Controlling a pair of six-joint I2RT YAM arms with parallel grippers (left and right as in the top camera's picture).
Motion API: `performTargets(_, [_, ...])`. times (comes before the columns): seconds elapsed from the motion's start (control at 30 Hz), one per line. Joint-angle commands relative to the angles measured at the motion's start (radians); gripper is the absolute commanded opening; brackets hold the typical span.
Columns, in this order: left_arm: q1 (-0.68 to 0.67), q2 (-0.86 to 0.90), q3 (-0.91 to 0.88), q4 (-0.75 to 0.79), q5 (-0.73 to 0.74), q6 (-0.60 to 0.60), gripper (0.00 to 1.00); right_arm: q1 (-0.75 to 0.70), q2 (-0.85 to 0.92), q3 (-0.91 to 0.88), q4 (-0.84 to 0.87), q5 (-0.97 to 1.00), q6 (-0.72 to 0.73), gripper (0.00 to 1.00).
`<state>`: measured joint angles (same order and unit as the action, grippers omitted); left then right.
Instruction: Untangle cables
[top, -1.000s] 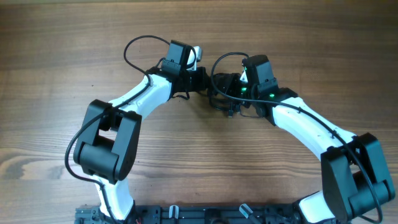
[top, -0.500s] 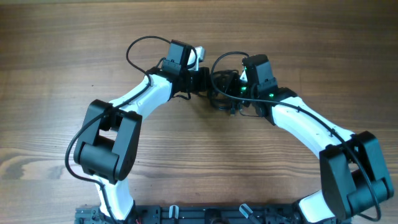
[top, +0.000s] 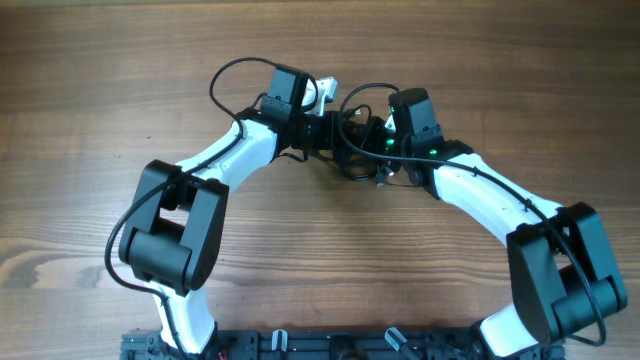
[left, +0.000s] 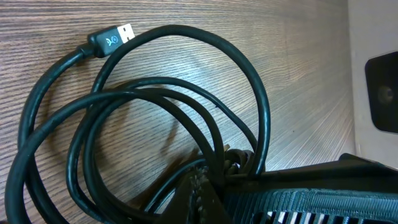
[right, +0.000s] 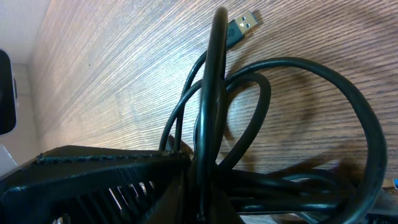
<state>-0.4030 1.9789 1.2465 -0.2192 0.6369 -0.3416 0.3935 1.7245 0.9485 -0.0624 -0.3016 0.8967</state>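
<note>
Fingers (left: 298, 199) of our left gripper (left: 208, 183) and our right gripper (right: 199, 168) both pinch the black cables (left: 186, 31), which hang in a tangled bunch above the wooden table (top: 100, 60) between them, likely so we can pull the loops apart.

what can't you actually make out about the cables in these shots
Overhead: the cables are a tiny dark clump, too small to count cords or trace crossings.
Left wrist: the pinch point hides behind the left gripper; loops run off the left edge.
Right wrist: a blurred near cord and the right gripper cover the knot; only one plug shows.
</note>
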Motion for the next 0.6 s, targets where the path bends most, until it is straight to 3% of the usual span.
performTargets(0.0, [-0.008,0.015,-0.003,0.002,0.05,0.024,0.04,0.002,0.034,-0.008,-0.005,-0.008,-0.009,0.04])
performTargets(0.57, [0.082,0.015,-0.003,-0.024,0.081,0.024,0.04,0.002,-0.106,-0.008,0.017,-0.31,-0.067,0.04])
